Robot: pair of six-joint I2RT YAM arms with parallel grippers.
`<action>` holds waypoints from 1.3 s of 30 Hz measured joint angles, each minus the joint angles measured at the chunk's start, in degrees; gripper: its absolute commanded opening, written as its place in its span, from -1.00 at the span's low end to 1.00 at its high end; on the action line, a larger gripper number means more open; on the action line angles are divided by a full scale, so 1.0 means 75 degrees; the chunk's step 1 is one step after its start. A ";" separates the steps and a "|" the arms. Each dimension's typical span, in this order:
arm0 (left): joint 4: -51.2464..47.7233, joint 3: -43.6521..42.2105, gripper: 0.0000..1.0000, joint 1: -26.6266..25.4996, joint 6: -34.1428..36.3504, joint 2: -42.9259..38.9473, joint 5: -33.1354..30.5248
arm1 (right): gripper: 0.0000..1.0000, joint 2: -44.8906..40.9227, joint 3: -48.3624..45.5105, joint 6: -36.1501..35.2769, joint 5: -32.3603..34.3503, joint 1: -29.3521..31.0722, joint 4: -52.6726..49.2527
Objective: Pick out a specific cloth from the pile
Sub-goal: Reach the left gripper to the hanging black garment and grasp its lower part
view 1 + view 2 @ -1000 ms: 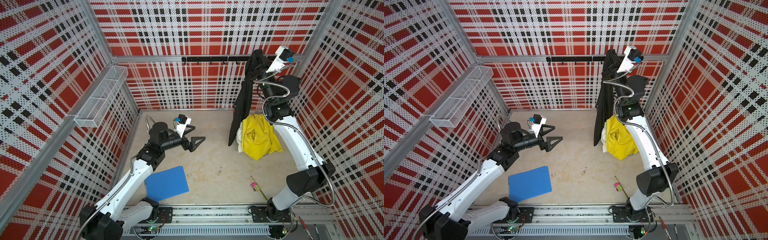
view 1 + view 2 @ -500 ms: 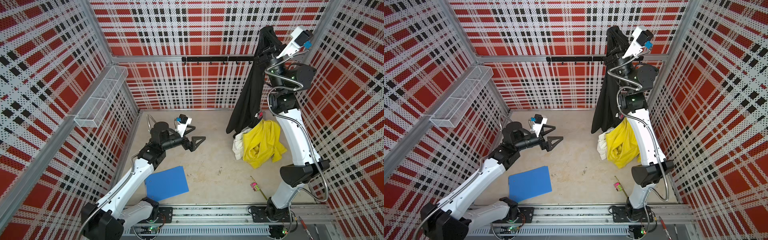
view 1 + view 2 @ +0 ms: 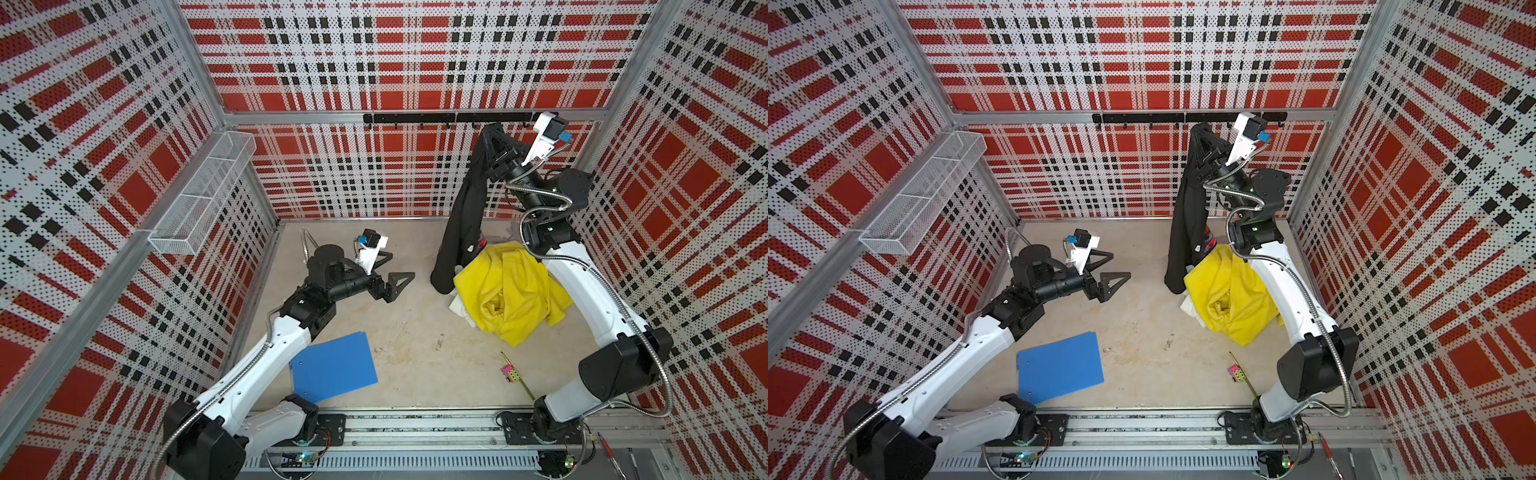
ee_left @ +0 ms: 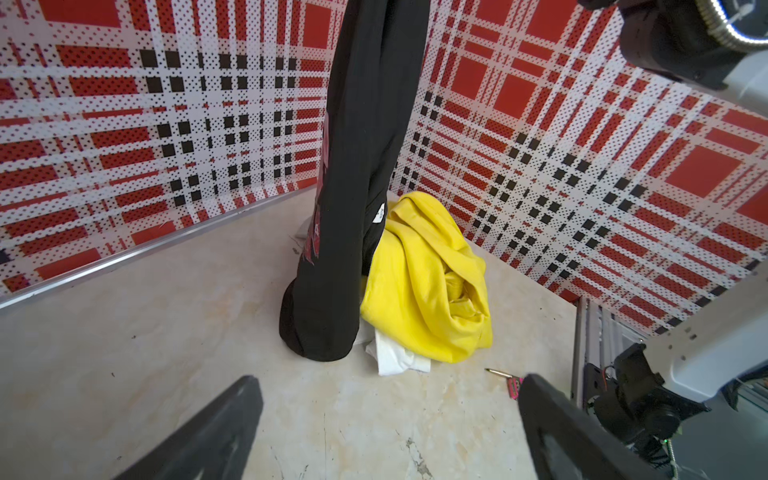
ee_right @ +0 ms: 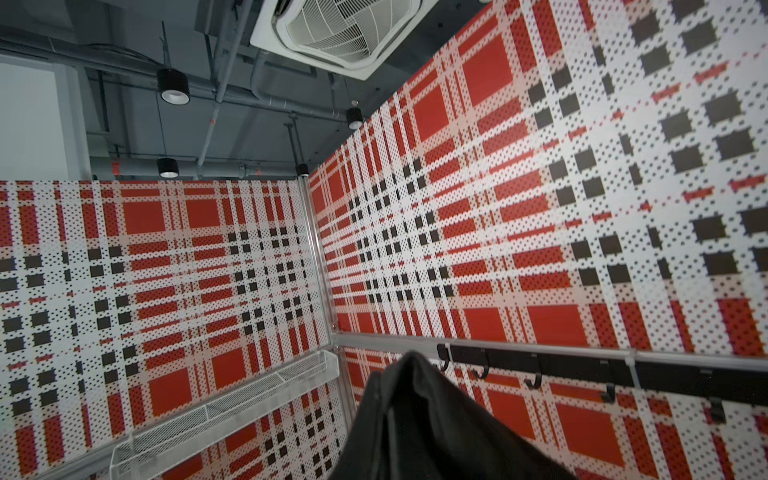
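Looking first at the black cloth (image 3: pixel 459 216): it hangs as a long, limp column of matte knit from my right gripper (image 3: pixel 495 135), which is raised near the black hook rail (image 3: pixel 436 118) on the back wall. The fingers are pinched shut on a bunched fold at the cloth's top, and the fabric peaks over their tips. In the right wrist view that dark fold covers them entirely. In the left wrist view a red print runs down one edge, with a small white label lower down. The rounded lower end seems to rest on the floor (image 3: pixel 415 332), though I can't be sure it touches. It sits right against the pile (image 3: pixel 490 305), which is mostly a crumpled bright yellow cloth (image 3: pixel 517 282) in soft rolled folds, with a white piece (image 4: pixel 399 359) poking out underneath.

My left gripper (image 3: pixel 397 268) hovers well apart from the pile over the mottled beige floor, its black triangular fingers spread wide and holding nothing. A flat, smooth blue folder (image 3: pixel 334 368) lies nearer the base rail. A white wire-mesh basket (image 3: pixel 203 195) hangs on the left wall.
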 measured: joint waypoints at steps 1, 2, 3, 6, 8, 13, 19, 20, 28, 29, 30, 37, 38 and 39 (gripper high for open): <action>0.0041 0.0000 0.99 -0.0143 -0.0052 0.0093 -0.0312 | -1.00 -0.0003 -0.0140 0.0052 -0.0090 0.0000 0.0003; 0.0117 -0.0003 0.98 -0.0306 -0.0067 0.0184 -0.0676 | -1.00 -0.0006 -0.0227 0.0102 -0.0146 0.0000 0.0012; 0.0207 -0.0009 0.98 -0.0490 -0.0058 0.0286 -0.0979 | -1.00 -0.0023 -0.0309 0.0157 -0.0201 0.0000 0.0026; 0.0731 -0.0055 0.99 -0.1247 0.0105 0.0714 -0.2136 | -1.00 -0.0157 -0.0513 0.0271 -0.0335 0.0000 0.0058; 0.1204 -0.0050 0.99 -0.1708 0.0236 0.1169 -0.2669 | -1.00 -0.0326 -0.0644 0.0356 -0.0417 0.0000 0.0082; 0.2390 0.0356 0.98 -0.2122 0.0274 0.2725 -0.3436 | -1.00 -0.0886 -0.0979 0.0420 -0.0460 0.0000 0.0166; 0.3841 0.1227 0.98 -0.2259 0.0224 0.4112 -0.4368 | -1.00 -0.1352 -0.1303 0.0560 -0.0455 0.0000 0.0251; 0.4074 0.1335 0.98 -0.2299 0.0195 0.4246 -0.4418 | -1.00 -0.1387 -0.1343 0.0568 -0.0452 0.0000 0.0254; 0.5187 0.2273 0.99 -0.2556 -0.0038 0.5176 -0.4462 | -1.00 -0.1457 -0.1693 0.0574 -0.0393 0.0000 0.0204; 0.5254 0.2422 0.98 -0.2597 -0.0055 0.5289 -0.4520 | -1.00 -0.1457 -0.1722 0.0577 -0.0388 0.0000 0.0198; 0.5295 0.2570 0.99 -0.2646 -0.0064 0.5400 -0.4622 | -1.00 -0.1457 -0.1754 0.0580 -0.0382 0.0000 0.0198; 0.5458 0.3290 0.14 -0.3121 -0.0064 0.6082 -0.5657 | -1.00 -0.1463 -0.1920 0.0688 -0.0318 0.0000 0.0221; 0.5450 0.3325 0.02 -0.3162 -0.0064 0.6129 -0.5808 | -1.00 -0.1466 -0.1938 0.0694 -0.0303 0.0000 0.0221; 0.5453 0.3346 -0.12 -0.3185 -0.0061 0.6155 -0.5919 | -1.00 -0.1475 -0.1955 0.0694 -0.0291 0.0000 0.0219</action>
